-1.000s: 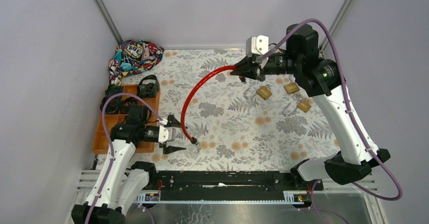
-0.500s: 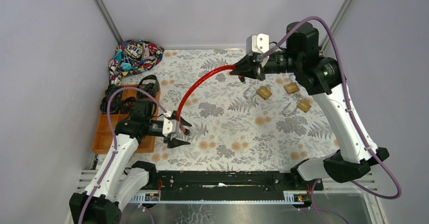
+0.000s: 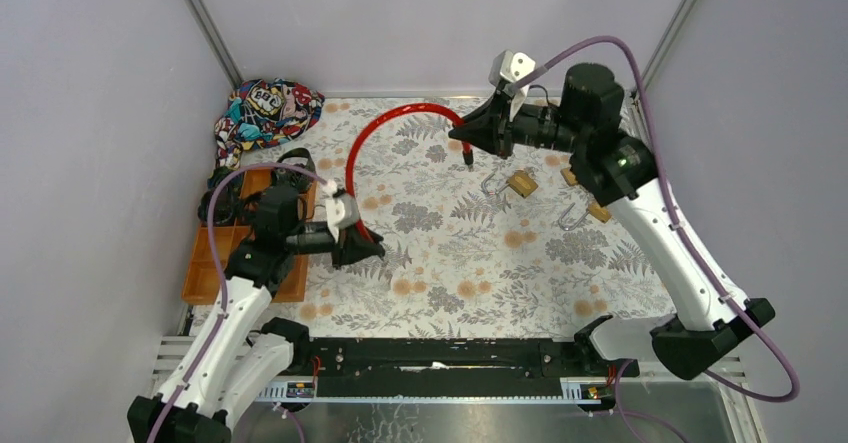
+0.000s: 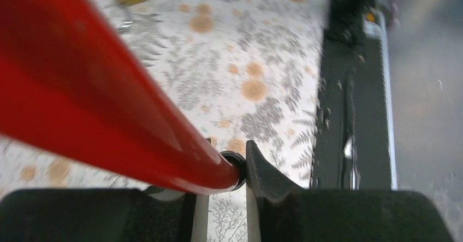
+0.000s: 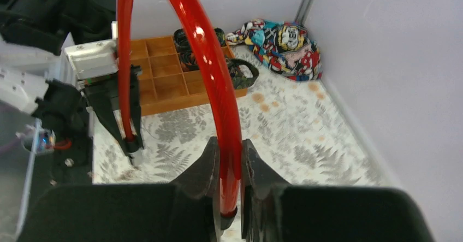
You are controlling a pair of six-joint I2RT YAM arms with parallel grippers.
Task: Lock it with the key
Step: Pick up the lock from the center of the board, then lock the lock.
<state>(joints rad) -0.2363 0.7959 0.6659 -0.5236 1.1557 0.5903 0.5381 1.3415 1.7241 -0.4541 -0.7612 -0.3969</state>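
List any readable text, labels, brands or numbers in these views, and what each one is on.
Nothing can be read with confidence.
Patterned cloth: a white patch with dark lettering, too blurred to read.
Brass padlocks: any stamping is too small to read.
Red cable: no printing visible.

A robot lab cell (blank grey walls (image 3: 420, 23), aluminium frame (image 3: 205, 25)).
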